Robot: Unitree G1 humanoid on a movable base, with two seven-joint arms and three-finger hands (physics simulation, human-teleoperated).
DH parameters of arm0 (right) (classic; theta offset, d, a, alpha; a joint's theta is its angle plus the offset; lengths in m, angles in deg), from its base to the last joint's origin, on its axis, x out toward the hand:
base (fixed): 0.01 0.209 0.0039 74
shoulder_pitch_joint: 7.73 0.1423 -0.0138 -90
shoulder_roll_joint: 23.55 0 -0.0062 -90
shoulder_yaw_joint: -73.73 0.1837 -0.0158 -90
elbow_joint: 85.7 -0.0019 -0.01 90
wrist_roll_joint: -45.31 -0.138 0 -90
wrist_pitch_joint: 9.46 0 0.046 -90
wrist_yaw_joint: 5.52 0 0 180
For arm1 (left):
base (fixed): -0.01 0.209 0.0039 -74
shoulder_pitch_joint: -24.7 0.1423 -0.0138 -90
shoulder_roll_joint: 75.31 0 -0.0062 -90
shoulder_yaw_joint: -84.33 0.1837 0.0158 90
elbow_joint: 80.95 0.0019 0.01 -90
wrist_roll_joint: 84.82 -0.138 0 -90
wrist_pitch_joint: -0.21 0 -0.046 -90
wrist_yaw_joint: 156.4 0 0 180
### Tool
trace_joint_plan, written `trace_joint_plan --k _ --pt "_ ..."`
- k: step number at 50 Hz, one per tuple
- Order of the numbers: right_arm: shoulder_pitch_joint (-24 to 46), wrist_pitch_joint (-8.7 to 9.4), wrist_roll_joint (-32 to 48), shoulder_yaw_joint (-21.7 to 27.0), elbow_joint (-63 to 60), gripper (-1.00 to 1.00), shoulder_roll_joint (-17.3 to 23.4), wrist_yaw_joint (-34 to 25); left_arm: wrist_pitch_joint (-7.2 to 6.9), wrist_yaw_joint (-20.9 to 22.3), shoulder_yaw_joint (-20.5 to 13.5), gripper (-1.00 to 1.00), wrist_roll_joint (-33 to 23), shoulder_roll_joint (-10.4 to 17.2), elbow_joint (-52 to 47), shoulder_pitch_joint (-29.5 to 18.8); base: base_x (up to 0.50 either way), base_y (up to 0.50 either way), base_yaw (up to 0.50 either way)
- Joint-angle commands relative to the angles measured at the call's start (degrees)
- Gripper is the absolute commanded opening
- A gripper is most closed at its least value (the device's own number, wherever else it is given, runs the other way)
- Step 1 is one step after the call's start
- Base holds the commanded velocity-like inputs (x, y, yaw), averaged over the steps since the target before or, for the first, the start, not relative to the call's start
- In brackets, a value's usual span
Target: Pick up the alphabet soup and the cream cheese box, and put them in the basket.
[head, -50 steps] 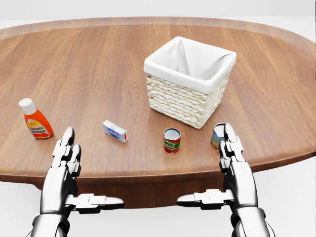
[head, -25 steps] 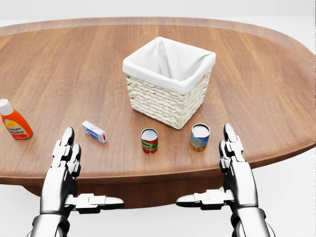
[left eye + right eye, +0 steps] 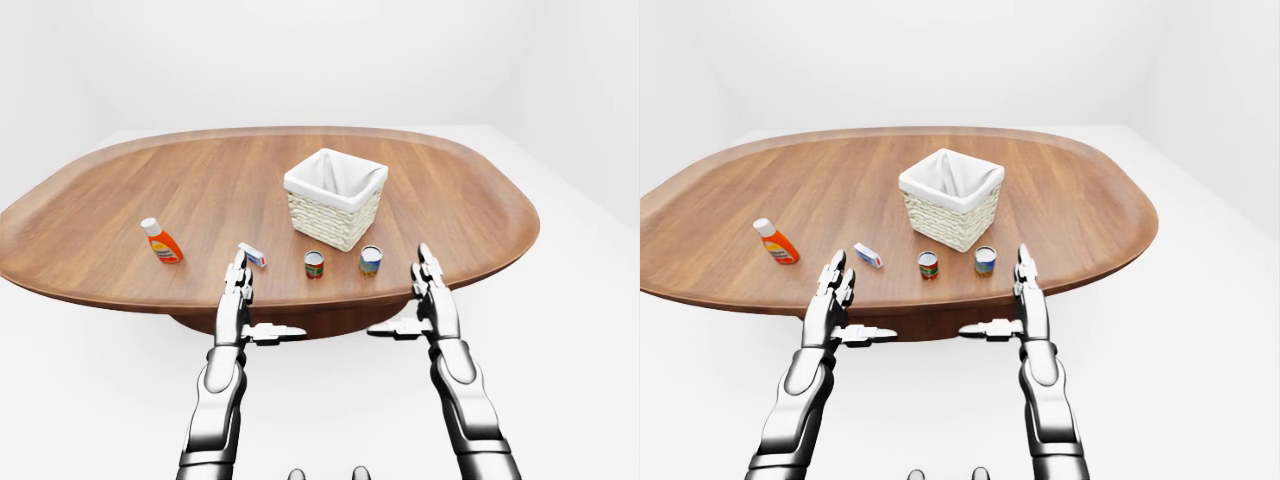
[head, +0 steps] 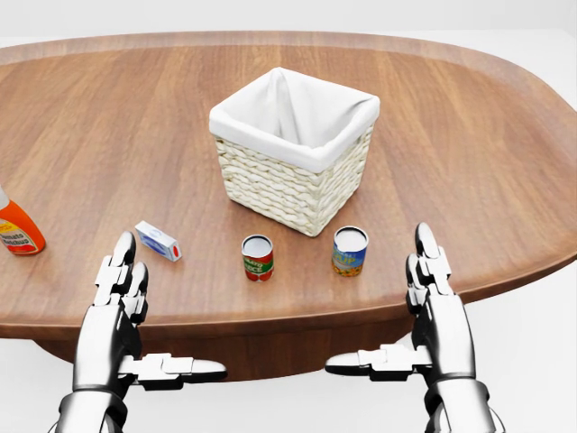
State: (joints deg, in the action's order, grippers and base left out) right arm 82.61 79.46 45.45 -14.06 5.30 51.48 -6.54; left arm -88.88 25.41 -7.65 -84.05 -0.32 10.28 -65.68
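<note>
The cream cheese box (image 4: 158, 241), small, white and blue, lies on the table left of the two cans. The can with the blue and yellow label (image 4: 350, 252), which I take for the alphabet soup, stands upright just below the basket's near corner. The wicker basket (image 4: 270, 135) with a white cloth lining stands at the table's middle and shows nothing inside. My left hand (image 4: 158, 311) hovers open at the table's near edge, below the box. At the same edge my right hand (image 4: 388, 307) is open, to the right of the blue can. Neither hand touches anything.
A red-labelled can (image 4: 257, 258) stands between the box and the blue can. An orange ketchup bottle (image 4: 16, 233) lies at the head view's left edge. The oval wooden table (image 3: 120, 190) stretches wide behind the basket, with white floor around it.
The whole picture has shifted: basket, cans, box and bottle all slid left in the head view, so the camera moved right. Both hands stay open and hold nearly the same place in view.
</note>
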Motion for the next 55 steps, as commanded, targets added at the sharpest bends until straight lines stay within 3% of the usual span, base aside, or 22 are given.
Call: trace_joint_plan --k 1,3,5,8,12,14,15,17,30,39,45,51,55 --pt "-0.3 -0.82 -1.4 1.7 -1.2 1.00 -0.2 2.9 -0.31 0.0 0.1 1.00 -0.1 0.0 -0.5 0.2 0.00 0.00 0.00" --pt "-0.2 -0.89 -2.0 2.6 -1.3 1.00 -0.2 4.8 -0.24 0.0 0.1 1.00 -0.1 0.0 -0.5 0.2 0.00 0.00 0.00" --pt "-1.0 -1.55 -1.9 4.7 -3.3 1.00 -0.2 9.4 -1.67 0.4 -0.1 1.00 0.7 0.0 -1.5 0.3 0.00 0.00 0.00" --pt "-1.4 -0.54 -1.7 5.3 -4.7 1.00 -0.2 12.4 -0.81 0.5 -0.2 1.00 0.8 0.1 -0.1 -0.2 0.00 0.00 0.00" --pt "-2.7 -2.78 -5.5 7.1 -6.6 1.00 -0.2 12.9 -0.77 0.4 -0.1 1.00 0.6 0.1 -0.3 -0.1 0.00 0.00 0.00" --pt "-3.4 -2.50 -4.9 7.3 -7.9 1.00 -0.1 14.2 -0.44 0.3 -0.1 1.00 0.4 0.1 0.2 -0.2 0.00 0.00 0.00" --pt "-3.9 -3.58 -3.5 7.2 -8.8 1.00 -0.2 15.3 -0.32 0.3 -0.1 1.00 0.4 0.1 0.1 -0.1 0.00 0.00 0.00" --pt "-4.6 -3.64 -1.8 7.4 -10.7 1.00 -0.5 17.3 -0.17 0.5 0.0 1.00 0.4 0.1 0.2 -0.1 0.00 0.00 0.00" --pt "-6.7 -3.92 1.7 11.9 -14.5 1.00 -2.1 30.3 -0.97 -0.1 -0.3 1.00 0.9 0.0 0.1 -0.4 0.00 0.00 0.00" --pt "-8.8 -3.92 3.7 14.7 -19.5 1.00 -3.4 31.0 -0.95 -0.2 -0.3 1.00 0.9 0.1 -0.1 -0.3 0.00 0.00 0.00" --pt "-9.5 -3.92 4.0 15.5 -21.2 1.00 -3.8 31.0 -1.94 0.1 -0.2 1.00 1.1 0.0 -1.1 0.0 0.00 0.00 0.00" --pt "-9.7 -3.44 5.5 16.9 -22.0 1.00 -4.3 31.0 -1.01 0.1 -0.2 1.00 0.8 0.1 -0.2 -0.1 0.00 0.00 0.00" --pt "-9.8 -3.15 5.7 16.6 -22.6 1.00 -4.5 31.0 -1.12 0.1 -0.3 1.00 0.9 0.0 -0.3 -0.1 0.00 0.00 0.00"
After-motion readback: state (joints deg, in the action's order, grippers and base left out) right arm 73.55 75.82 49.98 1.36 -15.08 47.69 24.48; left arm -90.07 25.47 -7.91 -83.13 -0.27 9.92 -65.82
